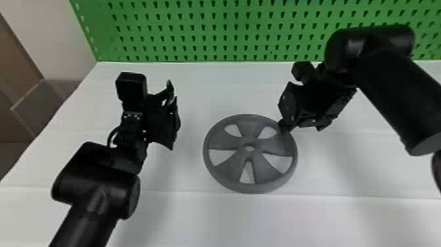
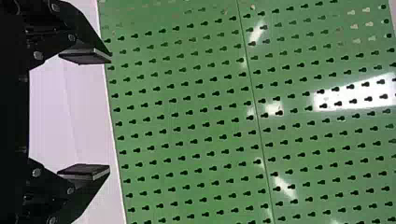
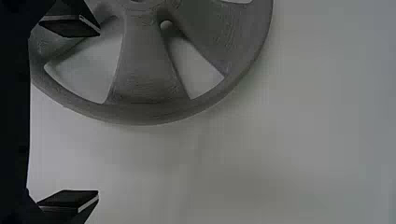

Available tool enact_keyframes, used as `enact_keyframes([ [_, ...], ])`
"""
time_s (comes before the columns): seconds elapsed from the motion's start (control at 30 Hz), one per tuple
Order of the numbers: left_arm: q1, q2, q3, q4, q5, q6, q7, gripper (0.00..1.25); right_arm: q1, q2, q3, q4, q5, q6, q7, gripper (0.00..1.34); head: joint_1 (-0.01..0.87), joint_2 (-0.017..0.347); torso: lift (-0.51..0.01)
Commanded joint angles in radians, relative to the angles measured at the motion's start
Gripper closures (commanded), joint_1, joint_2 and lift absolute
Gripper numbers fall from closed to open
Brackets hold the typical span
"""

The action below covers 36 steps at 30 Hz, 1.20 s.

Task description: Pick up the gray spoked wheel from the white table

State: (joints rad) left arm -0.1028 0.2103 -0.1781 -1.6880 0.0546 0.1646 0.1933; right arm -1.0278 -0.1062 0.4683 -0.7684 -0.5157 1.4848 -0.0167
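My right gripper [image 1: 304, 125] holds its fingers spread, one over the rim of the gray spoked wheel [image 1: 224, 142] lying flat on the white table [image 1: 367, 164], while my left gripper [image 1: 174, 115], also spread, hangs well apart from it.
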Motion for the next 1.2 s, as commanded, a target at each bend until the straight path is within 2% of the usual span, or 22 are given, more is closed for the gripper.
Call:
enact_keyframes([
  [0.0, -0.003, 0.001, -0.003, -0.001, -0.001, 0.001, 0.0, 0.42, 0.0, 0.019, 0.021, 0.018, -0.007, -0.015, 0.0, 0.08, 0.779, 0.101, -0.089],
  [0.1, -0.005, 0.003, -0.006, -0.001, -0.001, 0.003, 0.001, 0.42, -0.003, 0.025, 0.03, 0.031, -0.029, -0.018, 0.0, 0.08, 0.779, 0.1, -0.089],
  [0.43, -0.011, 0.011, -0.012, 0.001, 0.005, 0.006, 0.005, 0.42, -0.031, 0.02, 0.104, 0.067, -0.102, -0.021, 0.001, 0.08, 0.779, 0.101, -0.089],
  [0.87, -0.011, 0.018, -0.018, 0.001, 0.017, 0.006, 0.012, 0.42, -0.032, 0.016, 0.119, 0.069, -0.107, -0.031, 0.006, 0.08, 0.779, 0.101, -0.089],
  [1.07, -0.011, 0.021, -0.021, 0.001, 0.017, 0.006, 0.012, 0.42, -0.034, 0.013, 0.158, 0.07, -0.102, -0.052, 0.011, 0.08, 0.779, 0.101, -0.089],
  [1.17, -0.011, 0.023, -0.021, -0.001, 0.017, 0.006, 0.014, 0.42, -0.037, 0.008, 0.205, 0.07, -0.116, -0.089, 0.015, 0.08, 0.779, 0.101, -0.089],
])
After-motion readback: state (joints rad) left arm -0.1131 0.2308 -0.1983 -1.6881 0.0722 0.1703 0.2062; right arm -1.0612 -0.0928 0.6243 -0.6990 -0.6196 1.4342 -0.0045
